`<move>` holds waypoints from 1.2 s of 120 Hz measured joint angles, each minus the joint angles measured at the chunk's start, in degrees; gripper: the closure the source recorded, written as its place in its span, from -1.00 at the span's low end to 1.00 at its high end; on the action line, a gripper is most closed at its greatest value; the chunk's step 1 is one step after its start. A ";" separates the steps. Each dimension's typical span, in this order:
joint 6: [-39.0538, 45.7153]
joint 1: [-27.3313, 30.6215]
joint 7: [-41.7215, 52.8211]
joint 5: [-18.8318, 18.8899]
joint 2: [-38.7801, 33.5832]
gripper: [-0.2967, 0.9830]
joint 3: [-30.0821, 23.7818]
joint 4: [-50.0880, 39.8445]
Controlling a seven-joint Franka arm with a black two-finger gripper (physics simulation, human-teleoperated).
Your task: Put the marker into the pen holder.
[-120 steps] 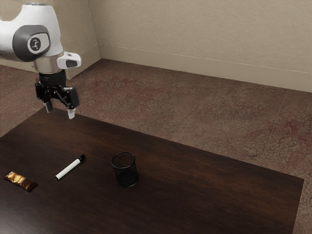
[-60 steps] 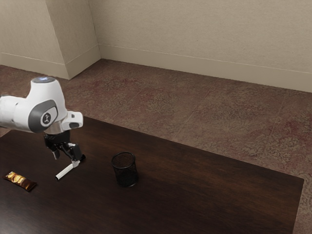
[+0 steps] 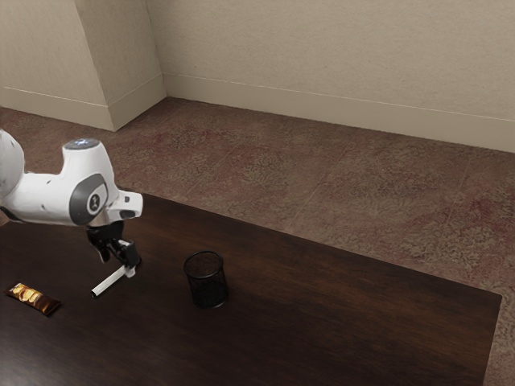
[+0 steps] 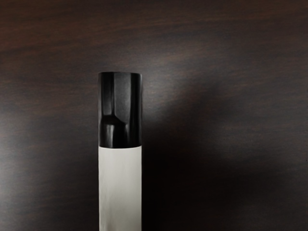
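Observation:
My gripper [image 3: 118, 264] is low over the marker's capped end in the exterior view, its fingers apart and open. The white marker [image 3: 108, 284] lies flat on the dark table, its black cap partly hidden by the near finger. From the wrist view, the marker [image 4: 120, 185] is close beneath my hand, cap and part of the white barrel showing. The black mesh pen holder [image 3: 208, 283] stands upright, apart from the gripper, towards the exterior view's right.
A snack bar in a brown and gold wrapper [image 3: 33, 298] lies at the exterior view's left, beyond the marker's white end. The wooden table [image 3: 346, 314] extends past the pen holder to its edge at the exterior view's right.
My hand came down from high above the table to the marker, then shifted slightly towards the exterior view's right. The marker, pen holder and snack bar have stayed put.

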 joint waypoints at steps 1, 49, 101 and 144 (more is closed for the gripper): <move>-0.10 0.00 0.15 -0.23 0.15 -0.54 0.01 0.06; -6.55 0.08 5.47 -5.78 5.99 -0.36 1.34 6.02; -7.65 -0.01 8.36 -5.98 6.72 0.48 1.75 6.92; -5.59 -0.30 8.76 -5.12 4.25 0.62 1.26 6.48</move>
